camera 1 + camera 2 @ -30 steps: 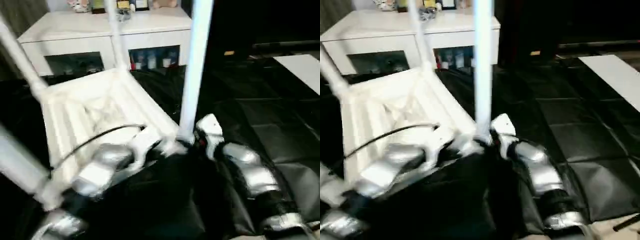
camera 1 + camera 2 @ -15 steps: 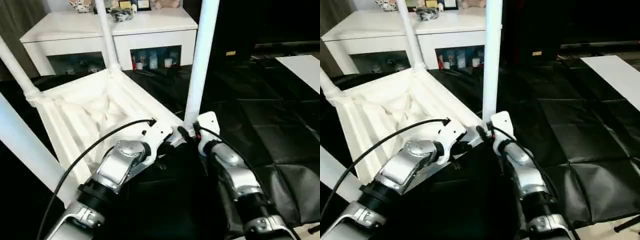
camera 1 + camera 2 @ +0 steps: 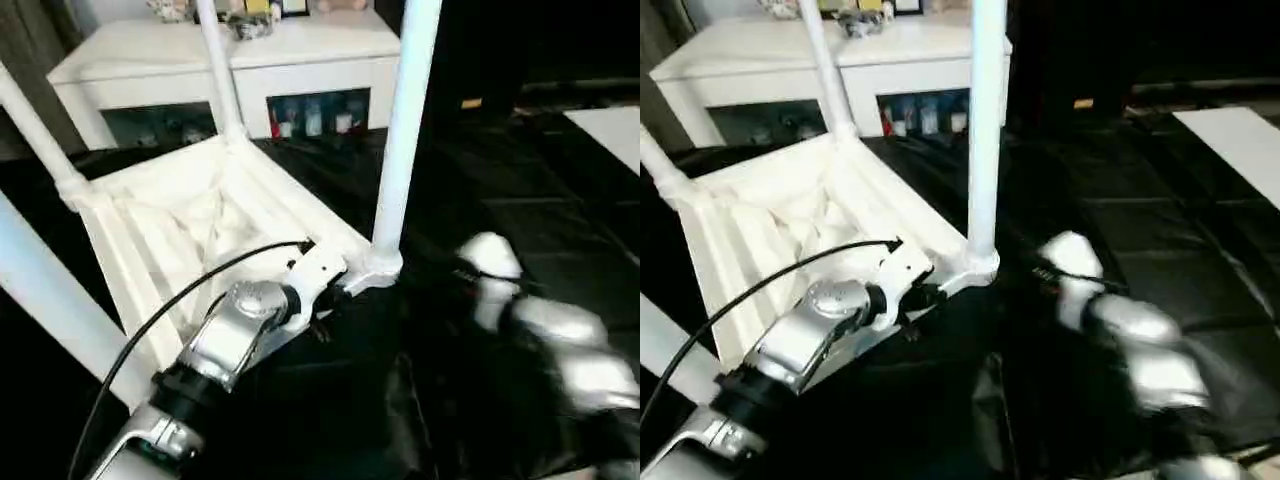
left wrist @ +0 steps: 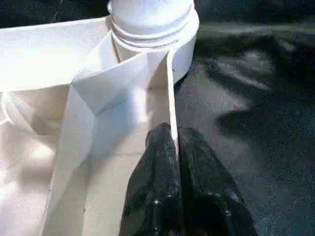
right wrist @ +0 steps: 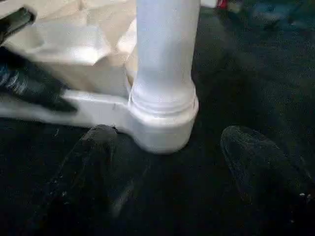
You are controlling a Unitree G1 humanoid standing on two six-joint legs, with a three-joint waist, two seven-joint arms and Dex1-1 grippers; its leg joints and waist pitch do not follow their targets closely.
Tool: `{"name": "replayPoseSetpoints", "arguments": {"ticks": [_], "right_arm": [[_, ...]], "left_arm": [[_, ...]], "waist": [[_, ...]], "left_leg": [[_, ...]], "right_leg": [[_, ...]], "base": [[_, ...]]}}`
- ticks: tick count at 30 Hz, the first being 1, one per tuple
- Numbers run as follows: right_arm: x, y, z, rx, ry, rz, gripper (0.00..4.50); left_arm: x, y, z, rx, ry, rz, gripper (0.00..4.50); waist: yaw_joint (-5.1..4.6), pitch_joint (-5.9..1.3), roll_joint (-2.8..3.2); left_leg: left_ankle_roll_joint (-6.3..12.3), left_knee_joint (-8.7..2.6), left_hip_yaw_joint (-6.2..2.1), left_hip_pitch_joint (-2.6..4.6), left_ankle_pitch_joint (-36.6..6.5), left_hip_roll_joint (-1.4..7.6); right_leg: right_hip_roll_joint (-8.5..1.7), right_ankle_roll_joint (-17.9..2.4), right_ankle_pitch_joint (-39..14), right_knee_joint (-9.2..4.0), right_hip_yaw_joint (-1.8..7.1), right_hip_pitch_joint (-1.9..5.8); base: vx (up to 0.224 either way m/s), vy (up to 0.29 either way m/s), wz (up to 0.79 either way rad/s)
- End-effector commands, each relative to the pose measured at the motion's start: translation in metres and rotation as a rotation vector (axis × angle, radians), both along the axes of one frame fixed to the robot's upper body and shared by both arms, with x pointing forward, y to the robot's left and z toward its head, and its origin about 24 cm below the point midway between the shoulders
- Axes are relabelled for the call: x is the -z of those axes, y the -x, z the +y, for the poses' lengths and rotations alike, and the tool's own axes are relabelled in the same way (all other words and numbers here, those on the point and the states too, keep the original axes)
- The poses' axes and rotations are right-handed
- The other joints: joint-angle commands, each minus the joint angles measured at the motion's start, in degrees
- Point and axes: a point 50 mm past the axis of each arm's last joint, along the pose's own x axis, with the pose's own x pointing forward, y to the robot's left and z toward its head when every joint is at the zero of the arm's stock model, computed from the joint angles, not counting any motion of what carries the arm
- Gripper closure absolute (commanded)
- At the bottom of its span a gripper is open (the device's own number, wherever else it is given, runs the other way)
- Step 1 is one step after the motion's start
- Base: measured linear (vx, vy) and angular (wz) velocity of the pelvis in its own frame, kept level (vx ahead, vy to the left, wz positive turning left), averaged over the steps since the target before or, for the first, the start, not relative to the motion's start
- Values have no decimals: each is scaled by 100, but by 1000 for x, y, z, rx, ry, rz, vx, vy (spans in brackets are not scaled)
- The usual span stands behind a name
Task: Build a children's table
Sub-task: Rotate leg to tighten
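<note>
The table (image 3: 190, 215) lies upside down on the black floor (image 3: 540, 190), ribbed underside up, so its legs can be screwed in from above; four stand in its corners. Just far of it stands a white cabinet (image 3: 230, 60). The near-right leg (image 3: 400, 130) sits in its corner socket. The left tool (image 4: 174, 157) is nearly closed, pinching the thin rim beside that socket, probably to steady the top. The right tool (image 5: 172, 162) is spread wide, empty, just clear of the socket. Leg tops are cut off; thread seating is hidden.
</note>
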Motion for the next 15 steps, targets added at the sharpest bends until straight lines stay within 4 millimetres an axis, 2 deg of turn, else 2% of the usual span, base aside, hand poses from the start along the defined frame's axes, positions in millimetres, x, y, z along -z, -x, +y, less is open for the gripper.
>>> {"name": "replayPoseSetpoints", "arguments": {"ticks": [1, 2, 6, 7, 8, 10, 11, 13, 14, 15], "right_arm": [[-8, 4, 3, -81, -20, -13, 84], [-8, 7, 4, -109, -26, 1, 84], [-6, 12, 13, -185, -30, 22, 84], [-5, 12, 16, -200, -30, 25, 84], [-3, 13, 29, -248, -38, 34, 84], [-2, 12, 42, -295, -55, 45, 84], [-2, 12, 42, -295, -55, 45, 84], [-2, 11, 59, -367, -66, 64, 84], [-1, 11, 61, -382, -69, 69, 84], [-2, 11, 63, -394, -71, 74, 84]], "left_arm": [[-16, 2, 0, 34, 89, -16, 383], [-18, 6, 3, 54, 102, -7, 359], [-21, 14, 9, 81, 126, 10, 343], [-22, 15, 11, 83, 131, 15, 333], [-25, 22, 16, 111, 139, 29, 320], [-29, 31, 22, 157, 144, 45, 311], [-29, 31, 22, 157, 144, 45, 306], [-34, 46, 30, 229, 143, 81, 289], [-34, 48, 32, 240, 140, 91, 277], [-35, 51, 33, 245, 137, 99, 270]], "waist": [[27, -352, -130], [24, -352, -145], [13, -341, -136], [17, -347, -133], [22, -344, -158], [5, -332, -164], [-2, -325, -141], [17, -327, -142], [-4, -312, -140], [-4, -292, -125]], "left_leg": [[546, -410, -42, 42, -1372, 166], [562, -408, -37, 42, -1366, 172], [621, -419, -43, 37, -1282, 185], [609, -413, -36, 54, -1290, 186], [578, -425, -42, 57, -1338, 192], [546, -441, -47, 37, -1363, 192], [501, -449, -41, 64, -1442, 192], [441, -453, -45, 97, -1513, 202], [415, -480, -55, 59, -1536, 204], [360, -485, -43, 91, -1663, 202]], "right_leg": [[-262, -1153, -1793, -424, 146, 275], [-252, -1191, -1729, -410, 142, 280], [-232, -1238, -1614, -380, 144, 259], [-231, -1246, -1610, -379, 146, 249], [-247, -1264, -1684, -366, 150, 252], [-242, -1234, -1772, -368, 147, 257], [-225, -1229, -1807, -377, 158, 220], [-224, -1230, -1826, -368, 160, 212], [-225, -1252, -1803, -344, 164, 226], [-205, -1208, -1901, -371, 166, 196]], "base": [[0, 0, 0], [0, 0, 0], [0, 0, 0], [0, 0, 0], [0, 0, 0], [0, 0, 0], [0, 0, 0], [0, 0, 0], [0, 0, 0], [0, 0, 0]]}}
